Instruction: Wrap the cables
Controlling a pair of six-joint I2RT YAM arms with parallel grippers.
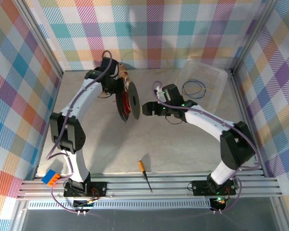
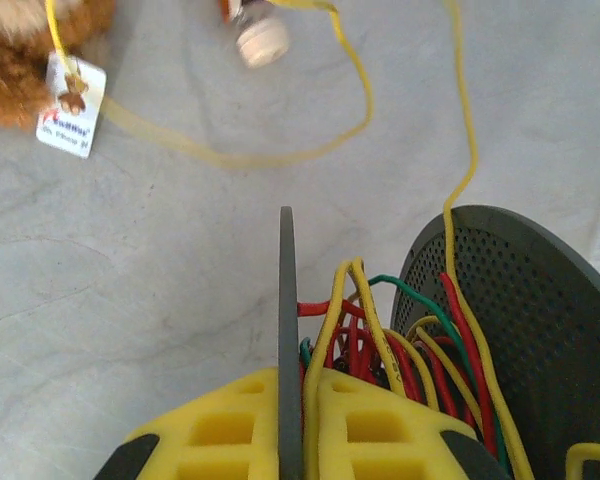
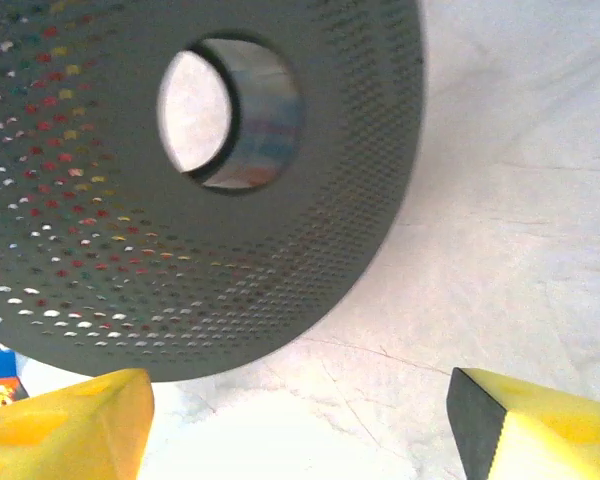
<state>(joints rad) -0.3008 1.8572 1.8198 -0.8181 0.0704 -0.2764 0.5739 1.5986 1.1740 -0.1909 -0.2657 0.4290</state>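
Note:
A black perforated spool (image 1: 127,102) is held up in the air over mid-table, with red, green and yellow wire wound between its two discs. In the left wrist view my left gripper (image 2: 298,388) is shut on the thin edge of one disc (image 2: 286,290), and a yellow cable (image 2: 332,330) is pinched beside it. Another yellow cable (image 2: 462,150) runs from the spool's core up across the table, and a loose loop (image 2: 280,155) lies beyond. My right gripper (image 3: 300,430) is open just beside the spool's other disc (image 3: 180,230), touching nothing.
A clear plastic bin (image 1: 216,77) at the back right holds thin blue and yellow wire loops. A screwdriver (image 1: 145,175) lies near the front edge. A brown plush toy (image 1: 124,76) with a paper tag (image 2: 70,100) sits behind the spool. An orange-and-blue block (image 1: 50,178) is at the front left.

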